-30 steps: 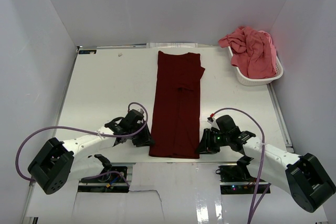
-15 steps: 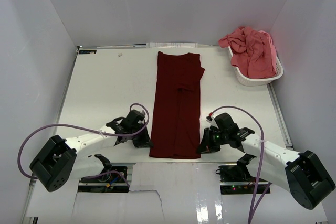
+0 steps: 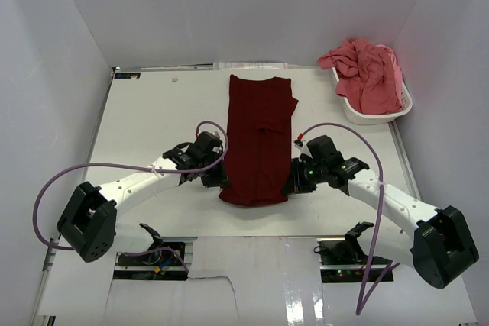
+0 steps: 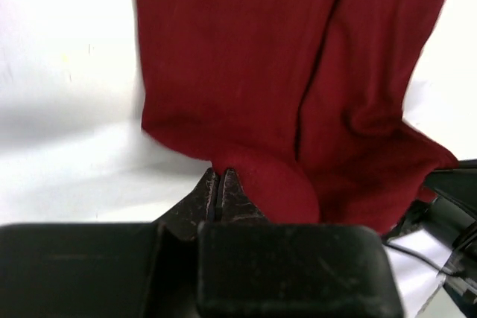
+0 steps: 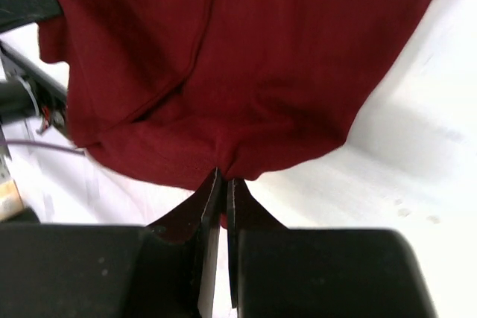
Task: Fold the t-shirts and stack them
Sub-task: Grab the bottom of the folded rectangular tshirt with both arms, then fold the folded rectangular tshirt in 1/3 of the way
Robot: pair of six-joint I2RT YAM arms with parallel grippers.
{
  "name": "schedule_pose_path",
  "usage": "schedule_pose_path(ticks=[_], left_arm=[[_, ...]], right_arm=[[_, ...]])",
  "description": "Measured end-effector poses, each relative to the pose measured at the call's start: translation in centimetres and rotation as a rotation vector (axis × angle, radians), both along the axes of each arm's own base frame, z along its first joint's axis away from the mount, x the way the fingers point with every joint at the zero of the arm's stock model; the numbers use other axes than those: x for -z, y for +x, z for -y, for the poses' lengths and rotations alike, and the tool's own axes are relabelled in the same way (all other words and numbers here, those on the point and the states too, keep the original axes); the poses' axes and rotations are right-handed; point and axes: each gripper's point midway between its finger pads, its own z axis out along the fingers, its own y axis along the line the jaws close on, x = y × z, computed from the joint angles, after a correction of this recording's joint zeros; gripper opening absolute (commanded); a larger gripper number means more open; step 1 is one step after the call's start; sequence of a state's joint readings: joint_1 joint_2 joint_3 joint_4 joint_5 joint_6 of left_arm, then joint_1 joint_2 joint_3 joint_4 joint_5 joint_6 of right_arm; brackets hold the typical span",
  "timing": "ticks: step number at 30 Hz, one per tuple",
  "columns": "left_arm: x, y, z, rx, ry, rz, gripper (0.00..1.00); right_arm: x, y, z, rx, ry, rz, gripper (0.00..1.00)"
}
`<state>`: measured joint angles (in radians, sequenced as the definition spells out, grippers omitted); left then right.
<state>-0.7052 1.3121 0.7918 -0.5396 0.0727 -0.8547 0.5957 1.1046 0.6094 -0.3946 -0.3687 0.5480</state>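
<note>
As it lies, the maroon t-shirt (image 3: pixel 258 131) runs near-to-far.

your overhead view is bright and even, with glare on the glossy near strip of the white table (image 3: pixel 153 112) and only faint shadows on it. your wrist views run soft: the dark maroon red cloth t-shirt (image 4: pixel 246 72) blurs at its edges, grey shadow beside it, and the black left gripper (image 4: pixel 218 182) and black right gripper (image 5: pixel 221 182) sit defocused.
</note>
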Motion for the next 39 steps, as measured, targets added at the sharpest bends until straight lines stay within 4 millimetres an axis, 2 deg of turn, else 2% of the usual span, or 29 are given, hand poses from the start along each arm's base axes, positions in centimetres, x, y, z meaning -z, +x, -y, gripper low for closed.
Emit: schedule_pose_path(ticks=[6, 13, 23, 28, 34, 39], left_arm=[[-1.8, 4.9, -0.1, -0.05, 0.015, 0.062, 0.0], [-2.3, 10.4, -0.2, -0.104, 0.046, 0.112, 0.0], [-3.7, 18.7, 1.2, -0.128, 0.054, 0.197, 0.0], [-3.5, 20.5, 1.3, -0.139, 0.056, 0.206, 0.0], [-2.5, 21.5, 1.1, -0.151, 0.069, 0.192, 0.0], [-2.3, 22.4, 1.2, -0.154, 0.072, 0.191, 0.0]], right_arm=[[-2.4, 5.1, 0.3, 0.04, -0.009, 0.1, 0.08], [-2.5, 10.9, 1.6, 0.072, -0.065, 0.136, 0.08], [-4.0, 19.2, 1.0, 0.078, -0.075, 0.208, 0.08], [-3.6, 21.2, 0.7, 0.079, -0.071, 0.202, 0.08], [-2.7, 22.2, 0.6, 0.076, -0.074, 0.185, 0.08], [-2.8, 23.1, 0.9, 0.082, -0.072, 0.19, 0.08]])
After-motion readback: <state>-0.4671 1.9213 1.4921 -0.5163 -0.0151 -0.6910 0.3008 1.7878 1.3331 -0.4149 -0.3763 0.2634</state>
